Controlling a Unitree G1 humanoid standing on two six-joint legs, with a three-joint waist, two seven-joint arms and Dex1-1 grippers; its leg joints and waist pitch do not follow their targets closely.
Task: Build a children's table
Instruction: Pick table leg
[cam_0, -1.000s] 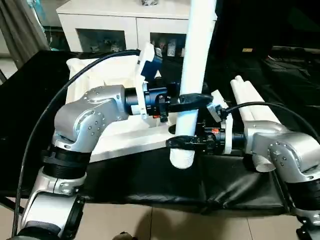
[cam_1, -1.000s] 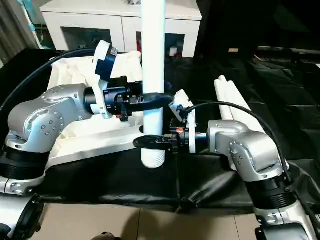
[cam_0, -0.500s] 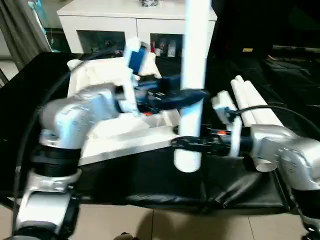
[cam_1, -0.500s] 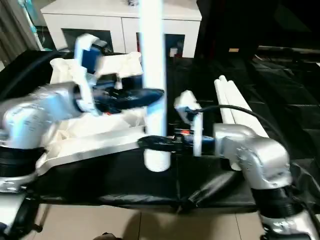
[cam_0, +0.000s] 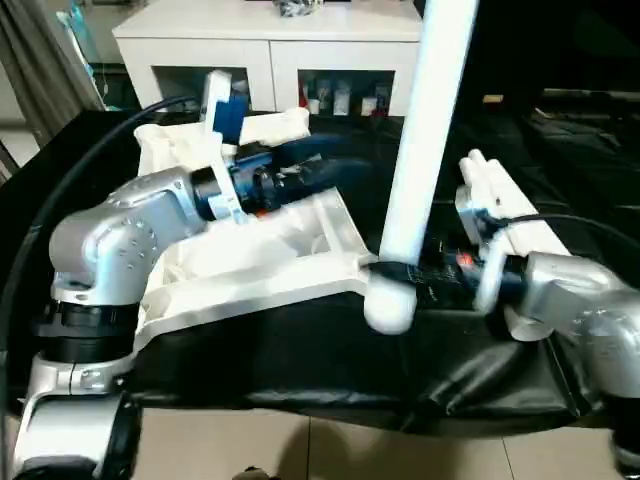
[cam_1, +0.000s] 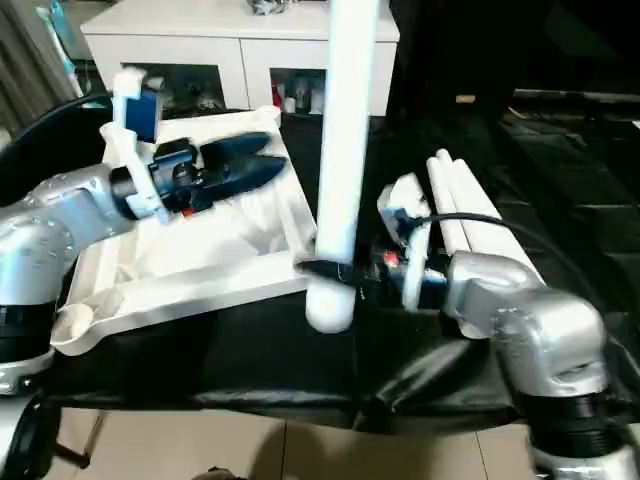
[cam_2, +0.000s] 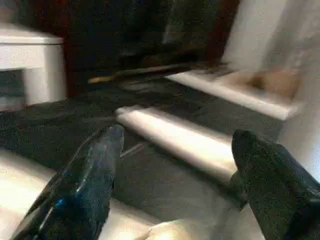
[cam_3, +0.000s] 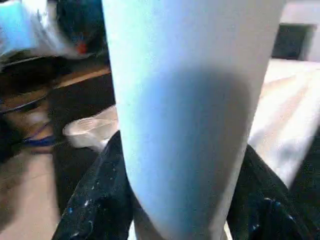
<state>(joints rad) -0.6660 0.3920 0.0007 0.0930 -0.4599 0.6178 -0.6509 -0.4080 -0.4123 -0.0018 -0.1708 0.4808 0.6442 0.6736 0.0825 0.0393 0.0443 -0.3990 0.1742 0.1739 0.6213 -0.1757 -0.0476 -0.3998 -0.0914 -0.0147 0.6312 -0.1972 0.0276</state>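
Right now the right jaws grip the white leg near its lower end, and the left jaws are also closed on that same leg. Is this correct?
Not quite. The right gripper does grip the leg near its lower end, but the left gripper is off it, its jaws open and empty over the tabletop. The left wrist view shows the two fingers spread apart with nothing between them.

You see a smooth, matt white plastic tube leg, a ribbed white plastic rectangular tabletop, a creased black cloth table cover with faint sheen, brushed silver metal forearms, glossy black gripper fingers.
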